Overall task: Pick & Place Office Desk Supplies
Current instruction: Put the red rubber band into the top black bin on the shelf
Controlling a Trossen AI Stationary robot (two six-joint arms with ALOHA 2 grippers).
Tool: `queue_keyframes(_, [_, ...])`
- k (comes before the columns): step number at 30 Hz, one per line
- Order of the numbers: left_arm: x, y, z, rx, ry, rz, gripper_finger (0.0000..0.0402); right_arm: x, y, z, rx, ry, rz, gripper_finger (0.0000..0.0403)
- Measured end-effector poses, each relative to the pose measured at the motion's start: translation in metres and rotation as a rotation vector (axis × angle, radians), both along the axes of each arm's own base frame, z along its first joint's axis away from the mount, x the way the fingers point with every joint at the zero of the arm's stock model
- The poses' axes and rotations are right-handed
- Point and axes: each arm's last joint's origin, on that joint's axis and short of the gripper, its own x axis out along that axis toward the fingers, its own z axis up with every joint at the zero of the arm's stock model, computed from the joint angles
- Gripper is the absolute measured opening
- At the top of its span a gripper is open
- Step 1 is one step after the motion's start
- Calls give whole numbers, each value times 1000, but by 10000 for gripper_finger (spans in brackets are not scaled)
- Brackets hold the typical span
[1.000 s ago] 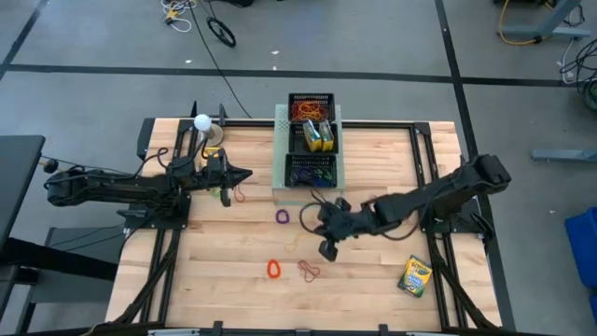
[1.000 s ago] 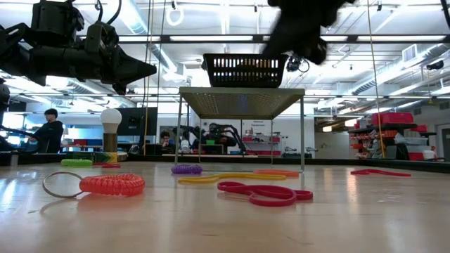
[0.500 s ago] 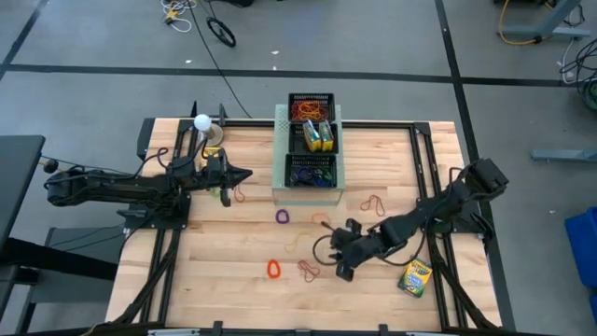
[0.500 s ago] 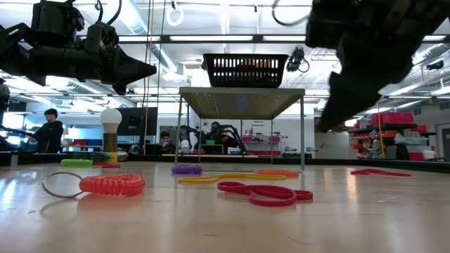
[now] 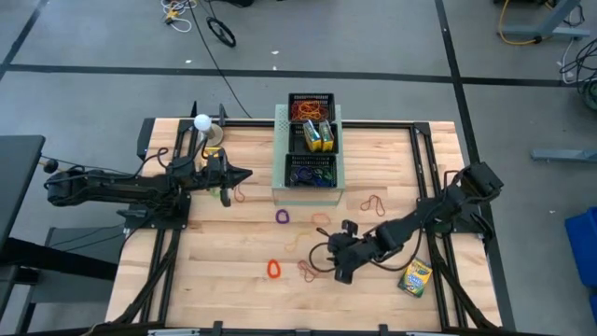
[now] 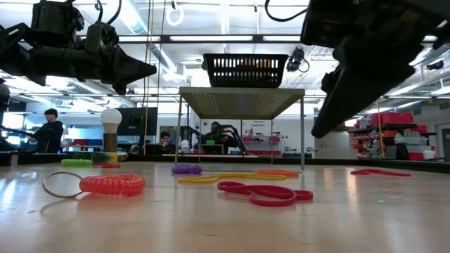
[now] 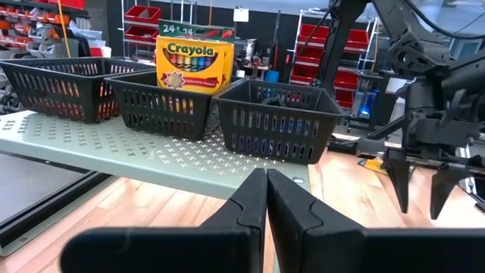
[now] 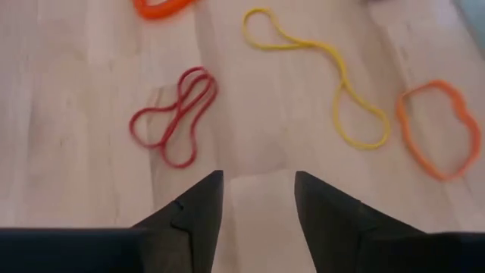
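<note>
Red rubber band (image 8: 173, 116) lies flat on table (image 8: 68, 91); right gripper (image 8: 258, 199), fingers apart, should drop straddling one strand.

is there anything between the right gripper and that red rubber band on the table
Nothing visible. The right gripper hangs open above bare wood, and the red rubber band lies just ahead of its fingertips. The yellow band lies off to one side, out of the way.

Orange band (image 8: 161, 7) cut by frame edge, crayon box (image 7: 194, 64) half hidden in tray (image 7: 170, 103)
</note>
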Motion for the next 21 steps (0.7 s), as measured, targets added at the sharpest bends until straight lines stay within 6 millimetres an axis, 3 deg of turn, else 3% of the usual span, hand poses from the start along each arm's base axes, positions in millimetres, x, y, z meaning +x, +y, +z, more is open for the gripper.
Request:
queue_keyframes(7, [0,0,0,0,0,0,20,3,1,3,42,22,-78,180])
queue_keyframes(15, [0,0,0,0,0,0,20,20,18,-7,3,164,-119,248])
queue_keyframes(21, [0,0,0,0,-1,0,20,23,15,-15,45,251,-174,269])
